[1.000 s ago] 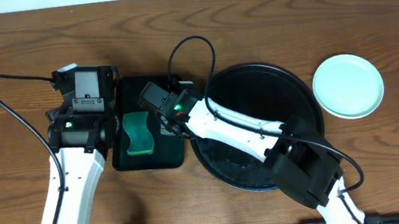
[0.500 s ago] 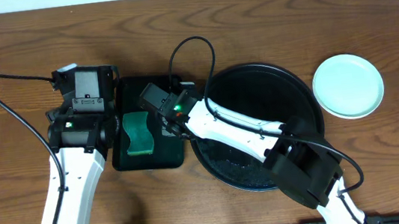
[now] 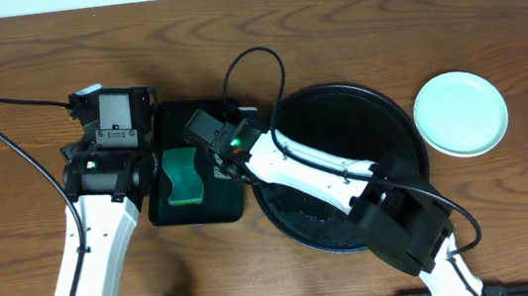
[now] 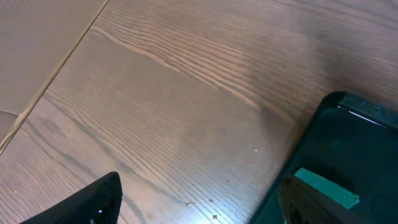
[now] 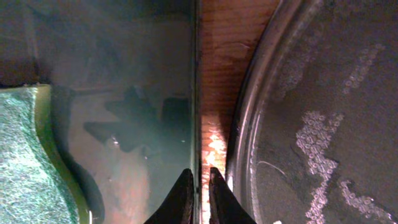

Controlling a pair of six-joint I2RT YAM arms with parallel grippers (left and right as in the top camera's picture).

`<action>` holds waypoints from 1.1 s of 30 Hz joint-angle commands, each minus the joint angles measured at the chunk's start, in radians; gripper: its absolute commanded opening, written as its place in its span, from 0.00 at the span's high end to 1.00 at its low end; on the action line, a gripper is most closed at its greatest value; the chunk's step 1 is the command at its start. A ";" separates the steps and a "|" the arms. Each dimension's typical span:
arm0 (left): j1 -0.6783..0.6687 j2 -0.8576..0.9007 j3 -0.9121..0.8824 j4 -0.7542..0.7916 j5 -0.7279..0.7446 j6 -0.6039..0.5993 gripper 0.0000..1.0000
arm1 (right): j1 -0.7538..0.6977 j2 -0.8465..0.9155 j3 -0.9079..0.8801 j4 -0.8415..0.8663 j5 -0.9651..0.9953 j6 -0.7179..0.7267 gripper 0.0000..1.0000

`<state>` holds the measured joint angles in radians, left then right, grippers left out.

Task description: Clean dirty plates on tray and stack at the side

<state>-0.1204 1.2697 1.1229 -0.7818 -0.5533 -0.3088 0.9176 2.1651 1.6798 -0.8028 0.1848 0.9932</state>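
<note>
The round black tray (image 3: pixel 339 124) holds no plates; its wet floor (image 5: pixel 323 93) shows streaks. One pale mint plate (image 3: pixel 460 114) lies on the table to its right; I cannot tell whether others sit under it. My right gripper (image 5: pixel 199 186) is shut with only a thin slit between the tips, pinching the right rim of a small rectangular tray (image 5: pixel 137 74). My left gripper (image 4: pixel 202 208) is open over bare wood, left of that small tray, with nothing between its fingers.
A green sponge (image 3: pixel 182 175) lies in the small rectangular black tray (image 3: pixel 213 206), which stands between the two arms. A narrow strip of wood (image 5: pixel 214 56) separates it from the round tray. A black cable (image 3: pixel 2 123) runs across the table's left side.
</note>
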 commanded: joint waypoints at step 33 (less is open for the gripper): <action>0.002 -0.002 0.019 -0.002 -0.019 0.009 0.19 | -0.037 0.013 -0.005 -0.070 0.028 -0.087 0.99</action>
<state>-0.1204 1.2697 1.1229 -0.7822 -0.5533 -0.3088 0.9020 2.1765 1.6817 -0.8516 0.1879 0.9455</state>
